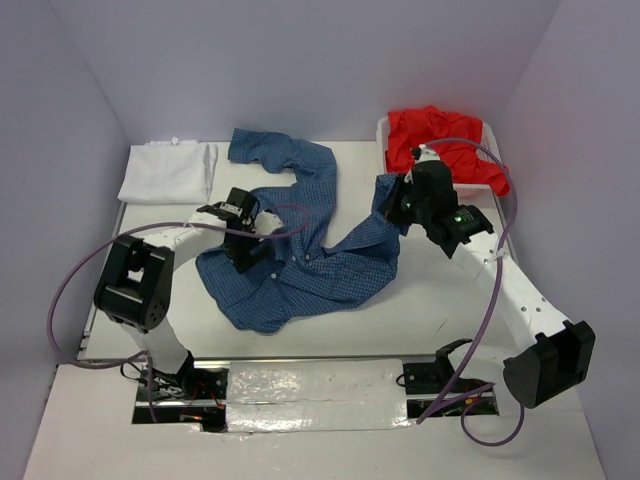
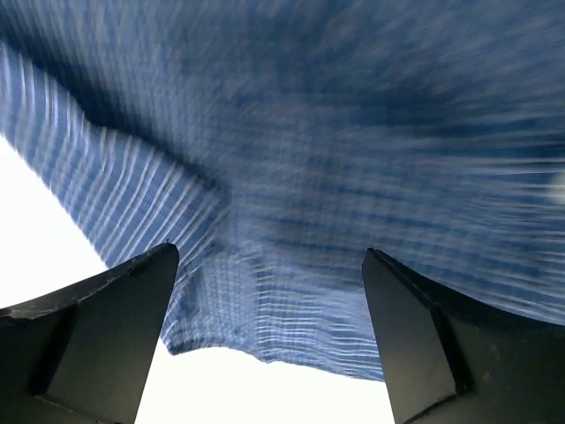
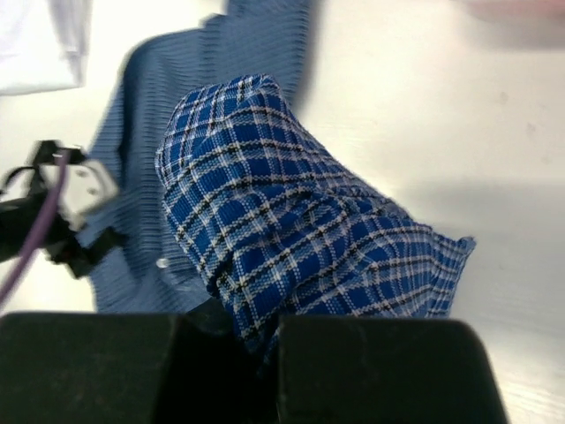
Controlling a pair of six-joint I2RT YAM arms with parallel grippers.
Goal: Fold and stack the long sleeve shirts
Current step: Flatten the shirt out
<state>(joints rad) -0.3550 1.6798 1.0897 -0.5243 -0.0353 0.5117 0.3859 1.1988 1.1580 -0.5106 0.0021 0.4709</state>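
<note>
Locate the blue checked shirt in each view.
Top external: blue checked shirt spread across the centre.
Left wrist: fills the upper frame, blurred.
Right wrist: bunched at centre, pinched by the right fingers.
Shared landmark: white shirt, top left in top external and right wrist.

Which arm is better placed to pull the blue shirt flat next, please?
Right, probably: the right gripper has its jaws shut on a fold of the blue shirt, while the left gripper hovers open above it.
</note>
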